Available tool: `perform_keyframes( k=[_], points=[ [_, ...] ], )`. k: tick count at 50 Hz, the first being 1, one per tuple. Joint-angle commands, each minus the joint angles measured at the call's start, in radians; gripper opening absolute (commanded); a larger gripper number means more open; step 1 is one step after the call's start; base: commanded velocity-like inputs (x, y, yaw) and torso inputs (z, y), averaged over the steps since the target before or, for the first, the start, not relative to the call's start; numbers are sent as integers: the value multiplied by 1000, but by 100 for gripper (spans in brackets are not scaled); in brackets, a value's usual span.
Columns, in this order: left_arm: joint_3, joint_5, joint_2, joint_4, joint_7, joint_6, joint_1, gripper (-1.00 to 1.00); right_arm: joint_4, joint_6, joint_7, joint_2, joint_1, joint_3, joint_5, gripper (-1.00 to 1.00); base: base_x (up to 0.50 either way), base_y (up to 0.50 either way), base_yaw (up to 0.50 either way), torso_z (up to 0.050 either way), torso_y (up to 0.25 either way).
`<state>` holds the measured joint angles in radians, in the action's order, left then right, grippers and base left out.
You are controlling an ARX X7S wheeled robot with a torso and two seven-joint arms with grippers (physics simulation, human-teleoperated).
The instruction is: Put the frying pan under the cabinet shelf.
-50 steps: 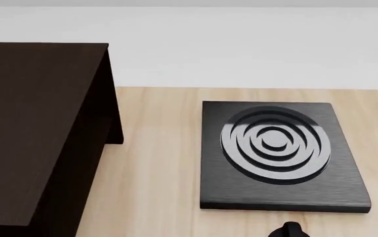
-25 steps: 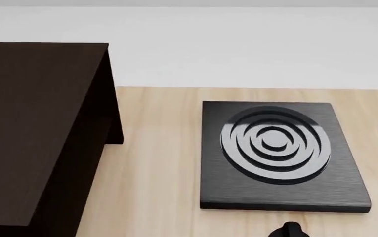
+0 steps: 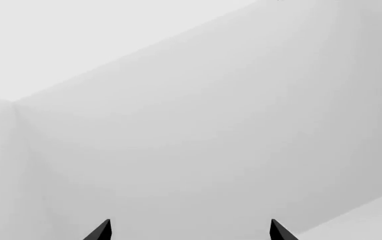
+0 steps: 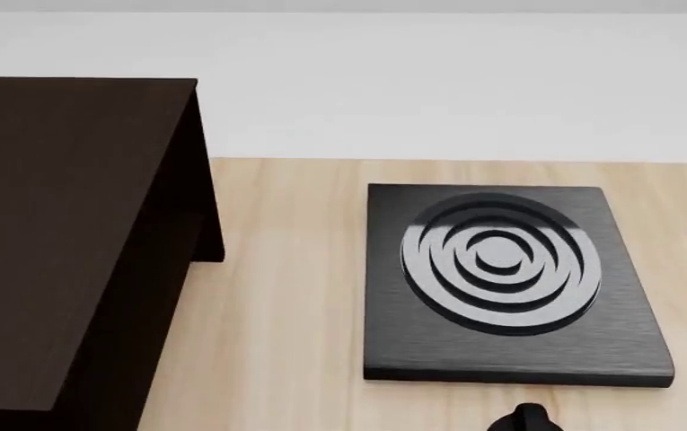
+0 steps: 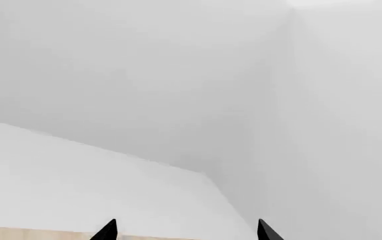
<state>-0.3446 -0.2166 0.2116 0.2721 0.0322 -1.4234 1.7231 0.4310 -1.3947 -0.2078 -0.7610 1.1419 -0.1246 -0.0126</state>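
Observation:
The cabinet shelf [image 4: 62, 242] is a large dark brown wood-grain unit on the left of the table in the head view. No frying pan shows plainly. A small black rounded piece [image 4: 524, 418] pokes in at that view's bottom edge, and I cannot tell what it is. Neither gripper appears in the head view. The left gripper [image 3: 189, 231] is open, its two dark fingertips wide apart against bare white walls. The right gripper [image 5: 187, 231] is open too, facing a white wall corner above a strip of table edge, with nothing between its fingers.
A black square plate [image 4: 514, 359] with concentric glossy rings lies on the light wooden table [image 4: 283, 296], right of the cabinet shelf. A white wall runs behind the table's far edge.
A dark shape at the head view's right edge rose to the top right corner and then left the view. The shelf and the black plate have not moved.

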Motion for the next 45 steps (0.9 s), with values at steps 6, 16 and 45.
perform_keyframes(
  k=[6,16,45],
  points=[
    [6,-7,11,4,-2,-1,5,100,86,-82,-19,-57,-118,84,3,100,0,0,0,0,0],
    [8,-11,6,7,-10,2,-9,100,137,-113,-39,-87,-218,176,3,100,0,0,0,0,0],
    [-9,-23,0,-9,-15,7,13,100,133,-59,-43,-36,-487,383,-20,100,0,0,0,0,0]
  ],
)
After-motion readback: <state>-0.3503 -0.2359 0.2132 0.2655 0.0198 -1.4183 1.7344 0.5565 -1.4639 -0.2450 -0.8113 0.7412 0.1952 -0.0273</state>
